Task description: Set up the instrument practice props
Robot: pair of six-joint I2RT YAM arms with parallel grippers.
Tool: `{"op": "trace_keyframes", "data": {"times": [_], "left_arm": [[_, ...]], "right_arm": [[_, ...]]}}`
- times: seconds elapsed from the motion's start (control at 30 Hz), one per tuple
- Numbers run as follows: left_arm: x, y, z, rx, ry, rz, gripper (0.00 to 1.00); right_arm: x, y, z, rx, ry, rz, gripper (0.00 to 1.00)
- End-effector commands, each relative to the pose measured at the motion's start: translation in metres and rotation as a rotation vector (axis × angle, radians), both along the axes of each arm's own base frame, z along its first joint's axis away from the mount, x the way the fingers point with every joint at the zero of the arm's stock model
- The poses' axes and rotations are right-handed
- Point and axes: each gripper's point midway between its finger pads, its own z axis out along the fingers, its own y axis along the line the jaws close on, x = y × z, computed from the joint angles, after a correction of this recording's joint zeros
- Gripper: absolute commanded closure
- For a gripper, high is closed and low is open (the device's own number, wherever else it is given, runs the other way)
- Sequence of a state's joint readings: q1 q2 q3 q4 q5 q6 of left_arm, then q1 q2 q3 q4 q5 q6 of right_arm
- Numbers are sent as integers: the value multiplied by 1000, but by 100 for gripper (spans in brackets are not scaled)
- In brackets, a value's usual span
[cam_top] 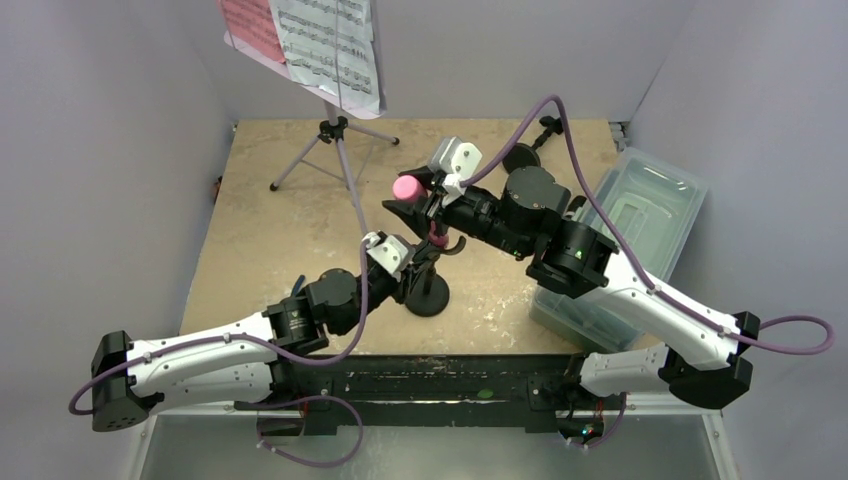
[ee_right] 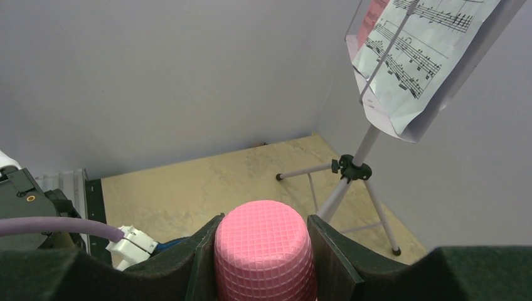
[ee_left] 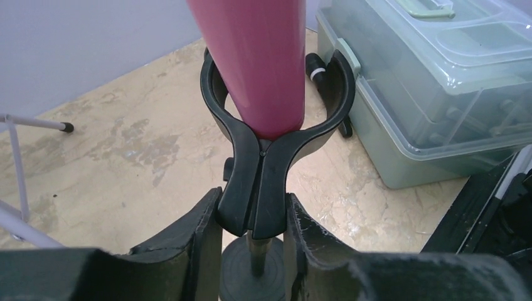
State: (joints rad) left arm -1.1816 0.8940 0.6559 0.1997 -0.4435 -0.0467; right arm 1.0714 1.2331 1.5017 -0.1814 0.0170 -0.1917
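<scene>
A black round-based pole [cam_top: 428, 297] stands mid-table with a black fork-shaped clip [ee_left: 257, 188] on top. My left gripper [ee_left: 254, 219] is shut on the clip's stem, a finger pressed to each side. The pink microphone's body [ee_left: 257, 63] comes down through the clip's ring. My right gripper [ee_right: 263, 229] is shut on the microphone's gridded pink head [ee_right: 263, 257], seen from above as the microphone [cam_top: 406, 187] tilted over the pole. The music stand's tripod [cam_top: 335, 130] stands at the back left, carrying pink and white sheet-music pages [cam_top: 325, 40].
A clear plastic tub [cam_top: 640, 210] with its lid on sits along the right side, to the right of the clip [ee_left: 216, 94]. A black object with a white band [ee_left: 317, 66] lies by the tub. Tripod legs [ee_right: 376, 213] spread across the back-left floor. Walls close in on three sides.
</scene>
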Motion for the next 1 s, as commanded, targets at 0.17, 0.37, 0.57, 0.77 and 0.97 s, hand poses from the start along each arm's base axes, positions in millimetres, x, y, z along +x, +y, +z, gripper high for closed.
{"op": "trace_keyframes", "data": {"times": [0.17,0.37,0.57,0.77,0.97], "left_arm": [[-5,-2,28,-39,-104,-51,100],[-10,-8,23,-41,-92,-89,100],[-9,-8,24,-46,-74,-84,100],[-4,-8,20,-49,5,-36,43],[2,-5,18,-48,15,10,36]], "right_arm": [[3,-8,-18,-42,10,-50,100],[7,-11,-45,-33,45,-86,100],[4,-11,-44,42,43,-84,100],[0,-22,-19,133,56,-97,53],[-2,-36,-6,181,95,-126,1]]}}
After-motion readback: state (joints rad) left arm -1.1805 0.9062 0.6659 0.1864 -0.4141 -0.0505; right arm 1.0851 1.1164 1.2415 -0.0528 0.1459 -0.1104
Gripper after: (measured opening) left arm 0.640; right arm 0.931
